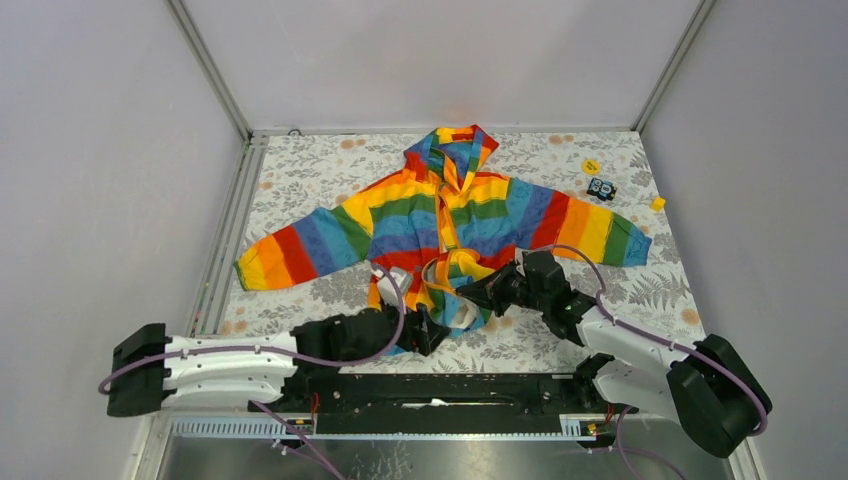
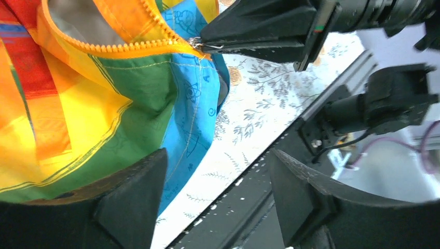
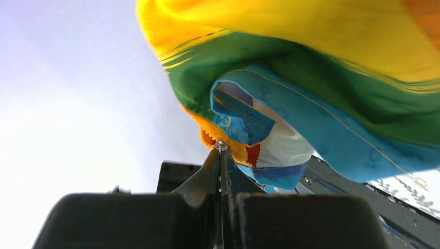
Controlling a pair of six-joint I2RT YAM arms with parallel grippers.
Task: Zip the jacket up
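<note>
The flowery worktop (image 1: 300, 300) holds the jacket (image 1: 440, 215). It lies with its hood at the far end and its sleeves spread out to both sides. Its bottom edge is bunched up and lifted near the arms. From above, both arms cover that part, so I cannot tell how much of the zipper is closed. The right wrist view is mostly full of cloth. The left wrist view shows the jacket across about its left half.

The left gripper (image 2: 215, 205) is raised beside the lifted hem. Its jaws stand wide apart and grip nothing. The green and blue cloth hangs just beside one finger (image 2: 129, 202). The right gripper (image 3: 220, 155) has its jaws pressed tight on the little metal zipper pull (image 2: 196, 43), at the end of the row of orange zipper teeth (image 2: 119, 47).

Beyond the right sleeve lie three tiny things: a yellow disc (image 1: 590, 166), a black and blue thing (image 1: 601, 188) and a yellow block (image 1: 657, 203). They are too small to make out.
</note>
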